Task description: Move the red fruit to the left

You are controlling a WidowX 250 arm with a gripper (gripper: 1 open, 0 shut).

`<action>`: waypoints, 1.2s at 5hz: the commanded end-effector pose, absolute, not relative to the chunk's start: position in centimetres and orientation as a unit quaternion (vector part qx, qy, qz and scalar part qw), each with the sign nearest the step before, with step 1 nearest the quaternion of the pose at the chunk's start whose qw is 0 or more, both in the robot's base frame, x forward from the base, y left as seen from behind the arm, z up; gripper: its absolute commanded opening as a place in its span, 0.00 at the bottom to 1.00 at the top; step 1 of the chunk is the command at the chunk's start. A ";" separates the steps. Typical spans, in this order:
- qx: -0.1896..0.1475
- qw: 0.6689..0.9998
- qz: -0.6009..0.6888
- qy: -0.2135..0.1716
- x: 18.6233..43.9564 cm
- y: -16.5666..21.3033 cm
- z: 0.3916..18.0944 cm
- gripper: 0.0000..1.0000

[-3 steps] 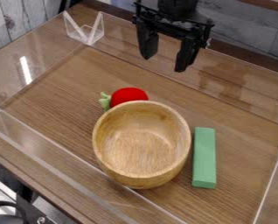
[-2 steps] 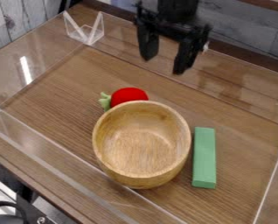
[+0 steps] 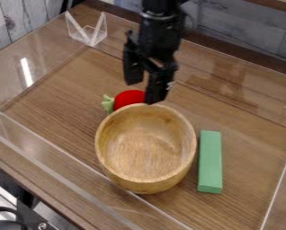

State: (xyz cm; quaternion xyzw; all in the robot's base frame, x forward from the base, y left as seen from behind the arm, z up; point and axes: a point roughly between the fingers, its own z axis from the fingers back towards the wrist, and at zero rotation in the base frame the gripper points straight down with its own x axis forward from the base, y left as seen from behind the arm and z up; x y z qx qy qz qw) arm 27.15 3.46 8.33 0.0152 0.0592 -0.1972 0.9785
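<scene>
On the wooden table [image 3: 61, 117], the red fruit [image 3: 129, 97] sits against the wooden bowl [image 3: 143, 148]; the end effector [image 3: 147, 84] hangs spread open, empty, just above it. Likely light, glossy, slippery: grip across its round middle

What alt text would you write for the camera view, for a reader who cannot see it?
A black robot gripper, jaws open and pointing down, hangs just above a small red fruit on a wooden table. The fruit lies against the far rim of an empty wooden bowl, and a green block lies to the bowl's right.
</scene>
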 end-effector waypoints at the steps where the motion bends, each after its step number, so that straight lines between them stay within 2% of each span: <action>1: 0.036 0.978 -0.207 0.009 27.7 3.6 9.4 1.00; 2: 0.047 0.979 -0.197 -0.008 27.9 3.4 8.8 1.00; 3: 0.056 0.976 -0.209 -0.022 28.2 4.0 8.1 0.00; 4: 0.059 0.975 -0.213 -0.034 28.2 4.3 7.6 0.00; 6: 0.047 0.948 -0.310 -0.052 27.3 6.4 8.0 0.00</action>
